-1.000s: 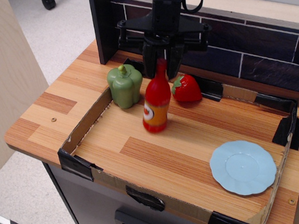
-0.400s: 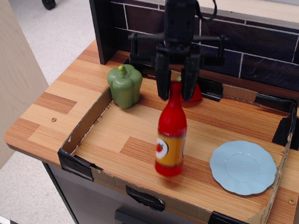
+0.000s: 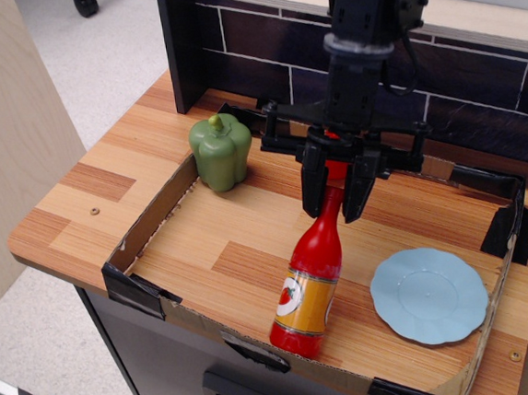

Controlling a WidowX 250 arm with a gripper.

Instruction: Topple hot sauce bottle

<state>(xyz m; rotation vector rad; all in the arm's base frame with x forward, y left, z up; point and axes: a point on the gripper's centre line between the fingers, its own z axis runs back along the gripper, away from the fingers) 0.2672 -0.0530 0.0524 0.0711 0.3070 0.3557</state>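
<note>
The hot sauce bottle [image 3: 310, 281] is glossy red with an orange-yellow label. It leans, base near the tray's front edge, neck tilted up and to the right. My gripper [image 3: 334, 191] is above it with its two black fingers on either side of the bottle's cap and neck, shut on it. The arm rises behind toward the dark tiled wall.
A green bell pepper [image 3: 220, 150] stands at the tray's back left. A small red strawberry-like toy is mostly hidden behind the gripper. A light blue plate [image 3: 429, 294] lies at the front right. Low cardboard walls [image 3: 150, 217] edge the wooden tray.
The gripper has moved forward and right with the bottle's neck in it. The bottle went from upright at the back to leaning near the front edge.
</note>
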